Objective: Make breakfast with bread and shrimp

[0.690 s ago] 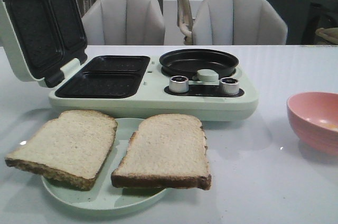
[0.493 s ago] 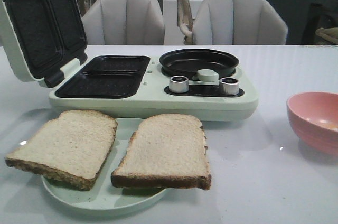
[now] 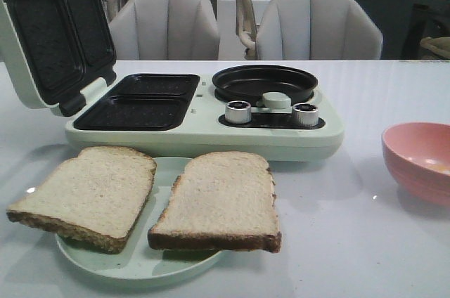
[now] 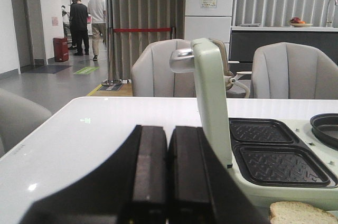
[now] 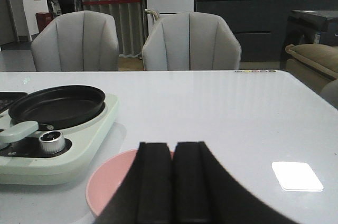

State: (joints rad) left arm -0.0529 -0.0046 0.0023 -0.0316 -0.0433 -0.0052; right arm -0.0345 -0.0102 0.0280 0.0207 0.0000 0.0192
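Beige bread (image 3: 155, 196) lies beside the closed, empty left claw (image 4: 168, 182).

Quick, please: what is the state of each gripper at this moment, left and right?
Left gripper: jaws closed together, holding nothing.
Right gripper: jaws closed together, holding nothing, above the pink bowl.

Cut off and hidden things

The pink bowl (image 3: 420, 161) runs off the front view at 3 o'clock, and the right gripper (image 5: 172, 182) hides its near part in the right wrist view. Whatever pale thing lies inside is too blurred to tell. Bread (image 4: 301, 213) is clipped at 5 o'clock.
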